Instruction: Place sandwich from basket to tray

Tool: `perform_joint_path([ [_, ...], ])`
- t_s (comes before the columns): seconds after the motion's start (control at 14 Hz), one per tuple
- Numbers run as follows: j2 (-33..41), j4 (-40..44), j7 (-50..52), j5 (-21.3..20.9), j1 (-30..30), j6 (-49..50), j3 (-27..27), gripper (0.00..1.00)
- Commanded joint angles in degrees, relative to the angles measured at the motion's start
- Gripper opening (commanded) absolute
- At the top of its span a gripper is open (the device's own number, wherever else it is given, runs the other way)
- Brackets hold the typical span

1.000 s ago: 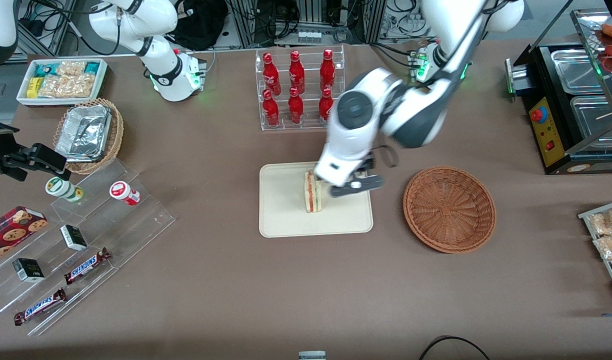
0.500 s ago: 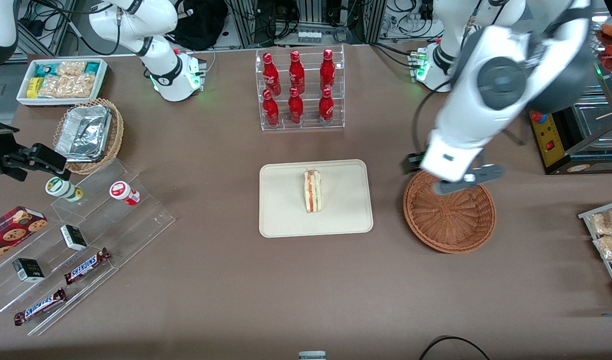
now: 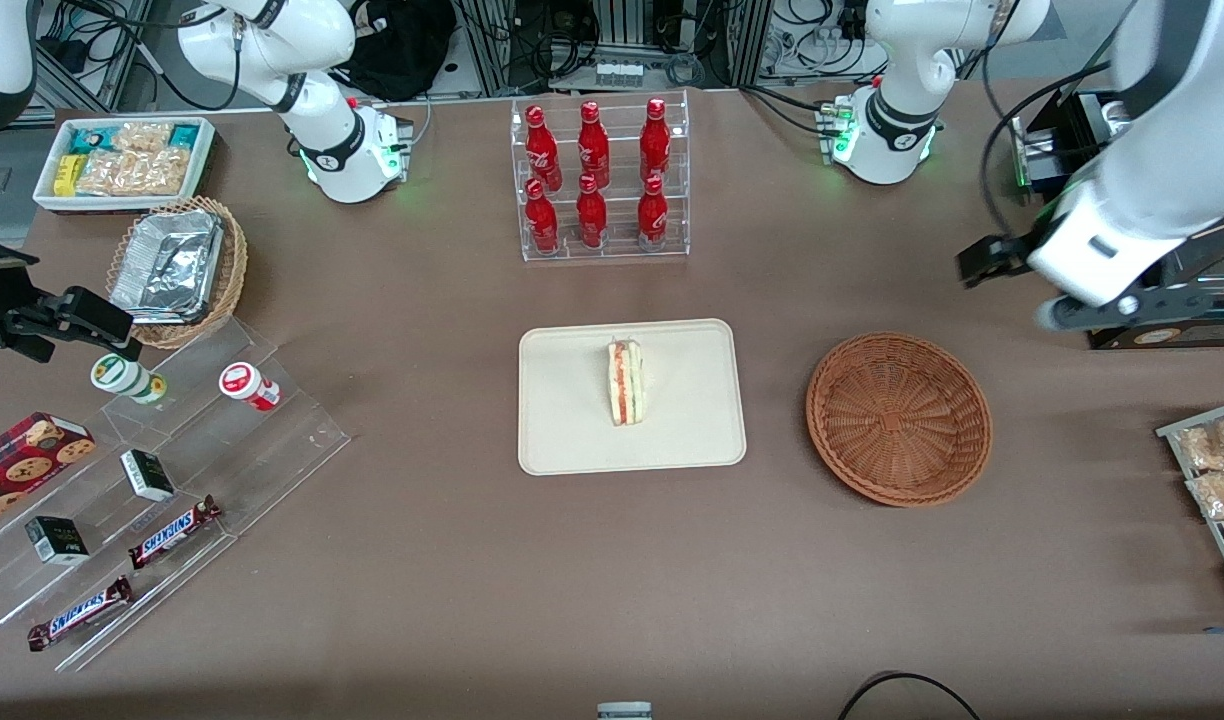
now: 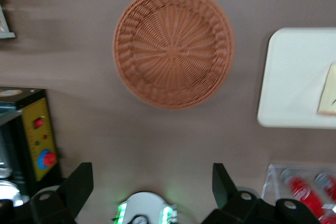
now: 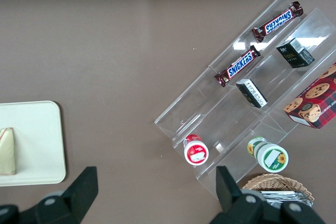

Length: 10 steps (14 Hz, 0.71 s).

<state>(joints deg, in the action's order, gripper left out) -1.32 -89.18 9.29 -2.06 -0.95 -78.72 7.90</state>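
Observation:
The sandwich (image 3: 625, 383), a pale wedge with a red and green stripe, stands on its edge on the cream tray (image 3: 572, 440). Nothing touches it. The reddish-brown wicker basket (image 3: 899, 418) beside the tray holds nothing. My left gripper (image 3: 1132, 305) hangs high toward the working arm's end of the table, past the basket and in front of the black appliance. In the left wrist view the gripper (image 4: 149, 182) is open with nothing between its dark fingers (image 4: 79, 182). That view also takes in the basket (image 4: 173, 45), the tray (image 4: 294, 77) and the sandwich (image 4: 328, 98).
A clear rack of red bottles (image 3: 600, 180) stands farther from the camera than the tray. A black appliance (image 3: 1142, 200) and snack packets (image 3: 1217, 470) sit at the working arm's end. Acrylic steps with candy (image 3: 152, 470), a tan basket of foil trays (image 3: 177, 265) and a white bin (image 3: 127, 160) lie toward the parked arm's end.
The gripper left the sandwich on the tray, passed over the basket and rose toward the working arm's end of the table. The sandwich has not moved.

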Motion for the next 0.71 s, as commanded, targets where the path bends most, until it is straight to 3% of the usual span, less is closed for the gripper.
perform_joint_path([
  [0.0, 3.5, -2.8, -5.2, 0.2, 3.1, 1.5, 0.8, 1.00],
  [0.29, -0.5, 2.7, -4.5, 0.1, 3.3, 1.6, 1.4, 1.00],
  [0.64, 0.8, 2.4, -5.1, 0.2, 4.0, 1.0, 1.8, 1.00],
])
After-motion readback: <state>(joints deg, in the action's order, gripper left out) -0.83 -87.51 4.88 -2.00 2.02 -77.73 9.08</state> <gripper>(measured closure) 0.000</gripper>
